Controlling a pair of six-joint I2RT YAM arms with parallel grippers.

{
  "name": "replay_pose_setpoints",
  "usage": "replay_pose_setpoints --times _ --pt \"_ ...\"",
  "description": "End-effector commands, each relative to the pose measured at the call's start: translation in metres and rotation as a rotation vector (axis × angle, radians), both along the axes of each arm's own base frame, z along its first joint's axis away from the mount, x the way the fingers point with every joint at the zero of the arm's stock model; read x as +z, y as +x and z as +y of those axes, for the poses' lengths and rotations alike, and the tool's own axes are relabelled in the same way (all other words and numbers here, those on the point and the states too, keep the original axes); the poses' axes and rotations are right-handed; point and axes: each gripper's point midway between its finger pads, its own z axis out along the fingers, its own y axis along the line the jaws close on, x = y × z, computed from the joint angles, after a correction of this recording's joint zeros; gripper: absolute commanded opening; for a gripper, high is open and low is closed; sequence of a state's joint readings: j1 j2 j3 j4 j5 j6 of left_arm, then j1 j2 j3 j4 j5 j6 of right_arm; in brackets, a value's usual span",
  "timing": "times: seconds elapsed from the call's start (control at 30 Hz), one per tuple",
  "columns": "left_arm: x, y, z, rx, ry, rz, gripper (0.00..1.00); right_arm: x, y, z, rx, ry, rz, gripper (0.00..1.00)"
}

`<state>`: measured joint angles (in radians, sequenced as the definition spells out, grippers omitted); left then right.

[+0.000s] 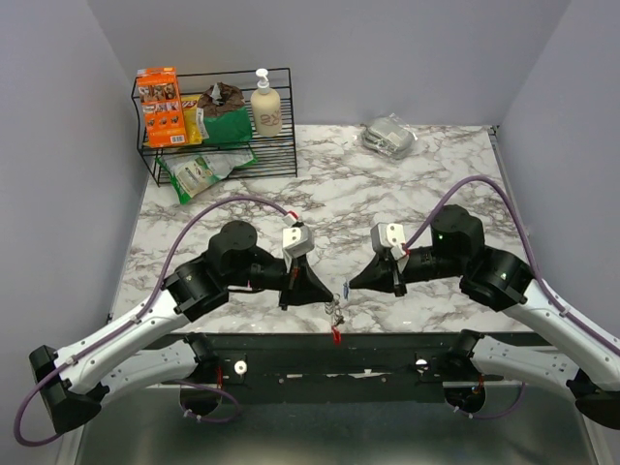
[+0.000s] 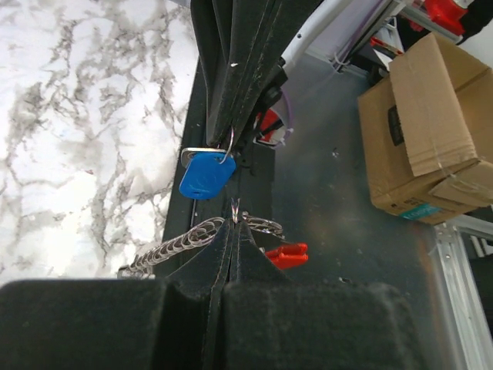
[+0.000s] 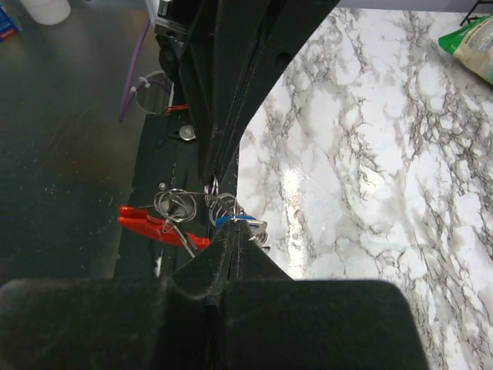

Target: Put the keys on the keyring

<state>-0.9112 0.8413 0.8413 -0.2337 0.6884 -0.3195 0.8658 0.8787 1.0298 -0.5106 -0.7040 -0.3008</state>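
My two grippers meet tip to tip over the table's front edge. The left gripper [image 1: 329, 292] [image 2: 233, 221] is shut on a small ring of the keyring [image 1: 335, 316]. Its silver chain [image 2: 176, 245] trails left, and its red clip [image 2: 286, 254] [image 3: 152, 225] hangs below. Facing it, the right gripper [image 1: 351, 287] [image 3: 234, 229] is shut on a thin ring. From that ring hangs the blue-headed key [image 2: 206, 176] [image 3: 229, 221], with a silver blade beside the head. Loose silver rings [image 3: 172, 205] bunch between the tips. Whether the key's ring is joined to the keyring cannot be told.
At the back left stands a black wire rack [image 1: 281, 145] with an orange box, snack bags and a soap bottle. A clear plastic packet [image 1: 389, 135] lies at the back right. Below the front edge runs a black rail [image 1: 387, 354]. A cardboard box [image 2: 431, 123] sits on the floor.
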Motion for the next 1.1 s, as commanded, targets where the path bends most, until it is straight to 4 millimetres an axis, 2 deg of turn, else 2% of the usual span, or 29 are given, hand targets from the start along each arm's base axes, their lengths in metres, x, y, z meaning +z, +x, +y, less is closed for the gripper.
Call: replay_pose_setpoints --times 0.0,0.23,0.53,1.07 --pt "0.032 -0.013 0.003 -0.105 -0.083 0.031 0.0 0.006 -0.013 -0.005 0.055 -0.002 0.006 0.0" --pt "0.046 -0.012 0.007 -0.172 -0.123 0.083 0.0 0.006 -0.022 -0.007 0.091 -0.016 0.027 0.0" --pt "0.052 -0.004 -0.005 -0.2 -0.105 0.117 0.0 0.001 -0.018 -0.003 0.088 -0.031 0.039 0.0" --pt "0.04 0.007 -0.011 -0.19 -0.048 0.13 0.0 0.009 -0.02 -0.008 0.077 -0.004 0.011 0.0"
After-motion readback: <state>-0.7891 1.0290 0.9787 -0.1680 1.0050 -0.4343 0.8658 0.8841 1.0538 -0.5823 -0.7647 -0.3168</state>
